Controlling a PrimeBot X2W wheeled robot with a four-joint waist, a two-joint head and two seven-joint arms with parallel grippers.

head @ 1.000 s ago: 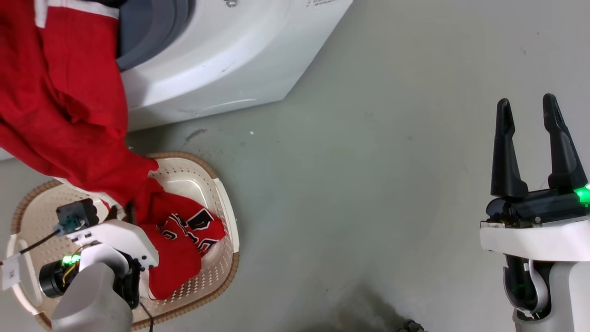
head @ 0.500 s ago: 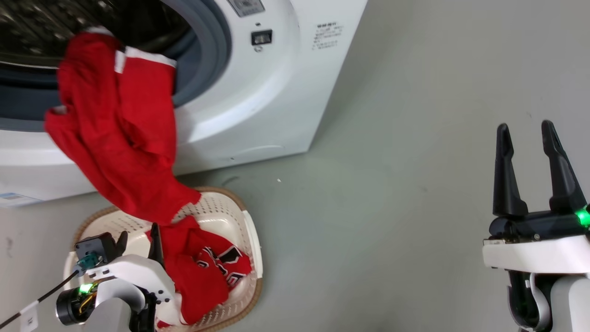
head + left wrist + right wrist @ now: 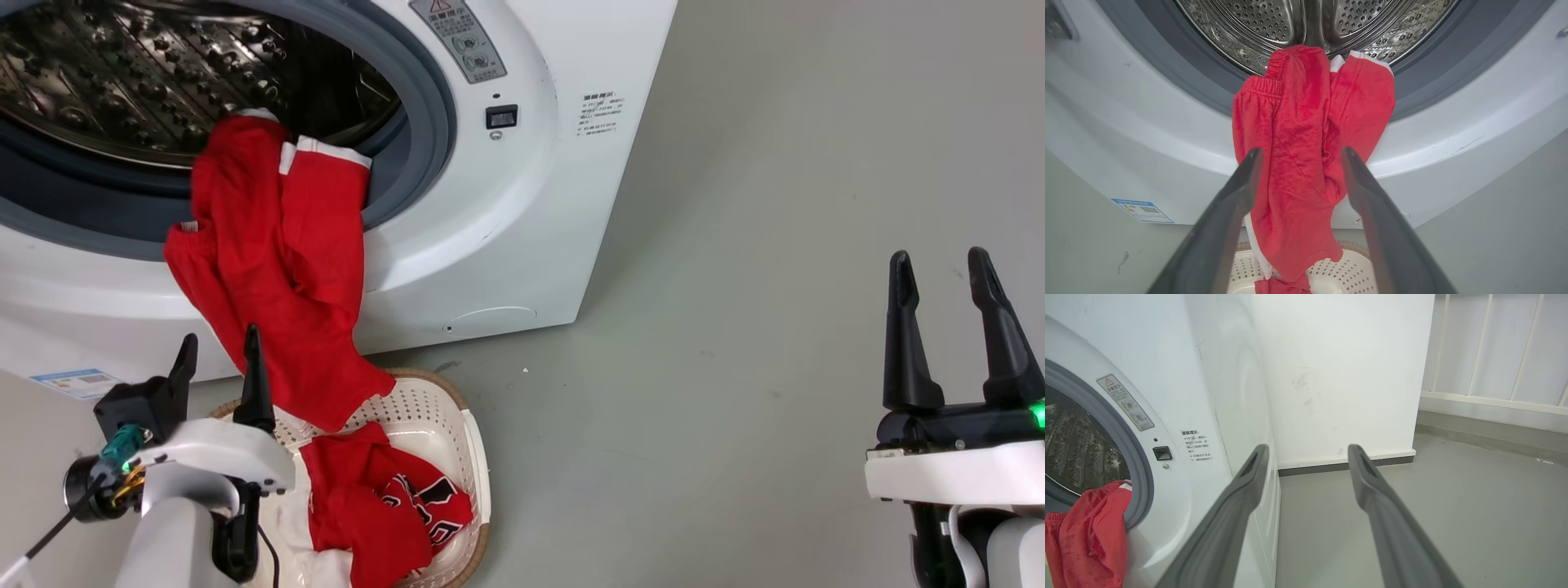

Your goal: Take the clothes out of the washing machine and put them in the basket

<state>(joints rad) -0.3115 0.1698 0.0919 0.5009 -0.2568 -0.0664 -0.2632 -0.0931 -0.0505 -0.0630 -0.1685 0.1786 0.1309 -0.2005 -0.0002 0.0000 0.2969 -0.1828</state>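
In front of the robot, the washing machine (image 3: pixel 522 229) stands with its porthole uncovered, and what shows of the steel drum (image 3: pixel 163 73) looks bare, though its lower back is hidden. A long red garment (image 3: pixel 277 269) is only half out: its top is caught over the grey gasket lip, and its tail hangs down the white front to the rim of the basket (image 3: pixel 476 457) on the floor just below. Inside the basket a red jersey (image 3: pixel 384 506) with black-and-white lettering already lies bunched on some white cloth (image 3: pixel 286 555), so that part looks done. The left gripper (image 3: pixel 219 363) is near the hanging cloth, fingers spread and holding nothing. The right gripper (image 3: pixel 947 327) is spread and empty too, well apart over the floor. The hanging piece is left to bring down.
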